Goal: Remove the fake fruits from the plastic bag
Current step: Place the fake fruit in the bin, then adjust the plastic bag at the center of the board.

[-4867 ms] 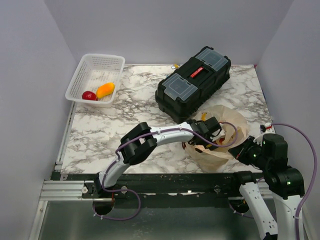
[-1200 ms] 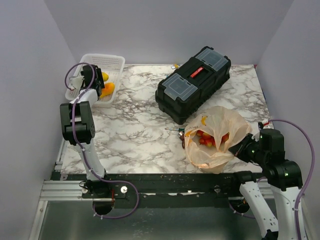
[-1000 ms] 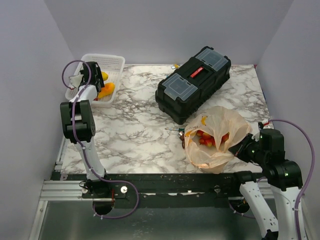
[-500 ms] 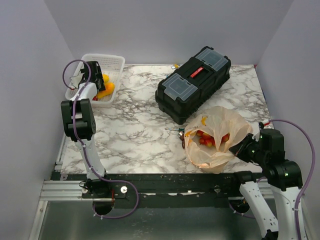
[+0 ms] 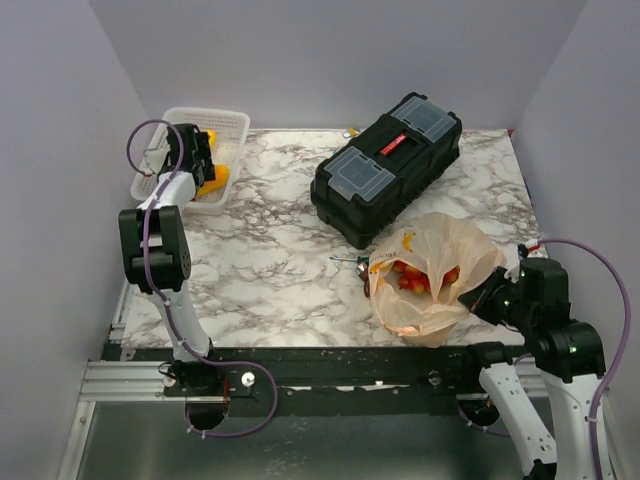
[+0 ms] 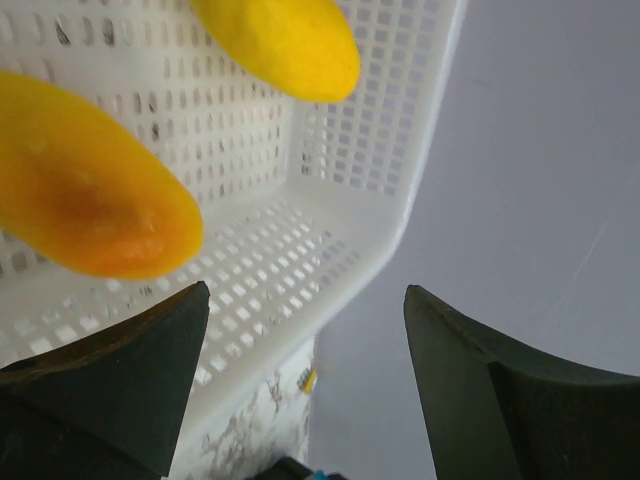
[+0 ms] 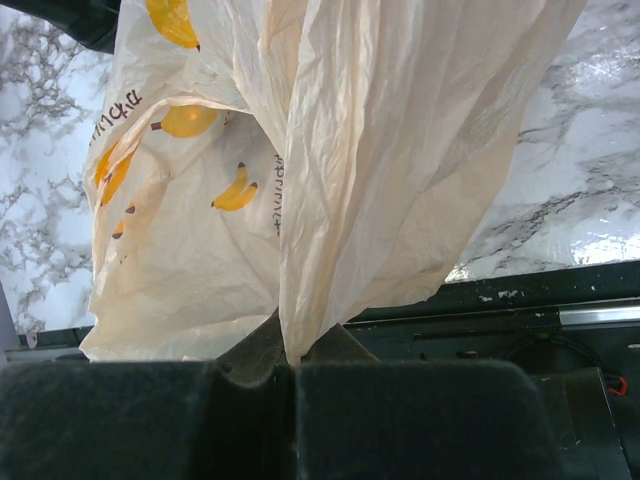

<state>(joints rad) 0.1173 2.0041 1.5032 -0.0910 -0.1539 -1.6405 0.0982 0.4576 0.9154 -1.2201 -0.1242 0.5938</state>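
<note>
Crinkled, translucent pale-orange film printed with small yellow bananas makes up the plastic bag (image 5: 440, 262), slumped at five o'clock on the veined marble table (image 5: 260, 260). Glossy red and orange fake fruits (image 5: 412, 278) show in its mouth. The right gripper (image 7: 292, 362) pinches a fold of it tight. At ten o'clock the left gripper (image 6: 302, 300) hangs spread wide over a white mesh basket (image 6: 345, 190) holding a smooth orange oval (image 6: 90, 195) and a yellow one (image 6: 285, 40). Plain pale walls (image 5: 330, 50) enclose the table.

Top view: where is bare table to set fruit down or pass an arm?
Widest bare marble lies between the white basket, the toolbox and the table's near edge. A smaller patch sits right of the toolbox, behind the plastic bag. Crowded: the gap between bag and toolbox.
</note>
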